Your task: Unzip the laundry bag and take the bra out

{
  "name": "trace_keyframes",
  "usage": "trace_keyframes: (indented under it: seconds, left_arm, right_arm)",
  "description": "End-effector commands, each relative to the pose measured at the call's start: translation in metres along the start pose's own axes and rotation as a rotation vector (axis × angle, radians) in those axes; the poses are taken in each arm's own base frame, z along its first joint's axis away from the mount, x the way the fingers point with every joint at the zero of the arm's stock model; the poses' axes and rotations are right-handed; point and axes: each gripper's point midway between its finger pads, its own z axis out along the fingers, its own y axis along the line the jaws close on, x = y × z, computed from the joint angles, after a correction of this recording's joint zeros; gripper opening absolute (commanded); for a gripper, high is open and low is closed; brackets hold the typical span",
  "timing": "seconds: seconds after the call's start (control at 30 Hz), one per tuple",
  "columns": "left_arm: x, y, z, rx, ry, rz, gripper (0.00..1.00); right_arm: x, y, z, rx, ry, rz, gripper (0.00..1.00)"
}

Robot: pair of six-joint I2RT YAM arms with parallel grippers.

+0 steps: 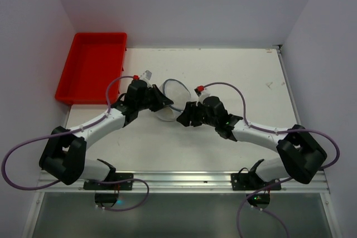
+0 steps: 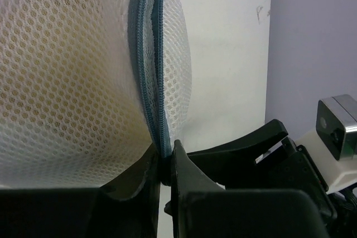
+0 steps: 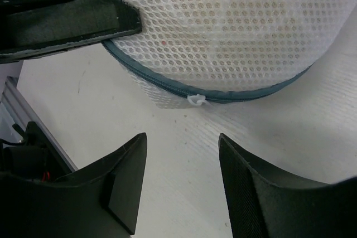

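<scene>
L gripper: pinching laundry bag at dark zip seam.
R gripper: jaws spread, hovering near white zip pull.

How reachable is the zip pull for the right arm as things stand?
Probably yes. The right gripper is open and the white zip pull sits straight ahead of it, only bare table between. The left gripper pinches the rim of the laundry bag off to one side, not over the pull.
</scene>
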Motion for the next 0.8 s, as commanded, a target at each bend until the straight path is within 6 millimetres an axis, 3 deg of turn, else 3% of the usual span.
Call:
trace_keyframes:
  seconds: [0.0, 0.23, 0.77]
  left_arm:
    - [-0.003, -0.022, -0.007, 0.1, -0.014, 0.003, 0.07]
    - [0.0, -0.027, -0.013, 0.127, -0.006, 0.016, 0.03]
    - [0.001, -0.041, -0.018, 0.196, 0.008, 0.003, 0.0]
  right_arm:
    - [-0.019, 0.002, 0.003, -0.033, -0.067, -0.009, 0.56]
    - [-0.029, -0.004, 0.006, -0.107, -0.065, -0.028, 0.56]
    - [-0.022, 0.019, 0.013, -0.273, 0.0, -0.074, 0.49]
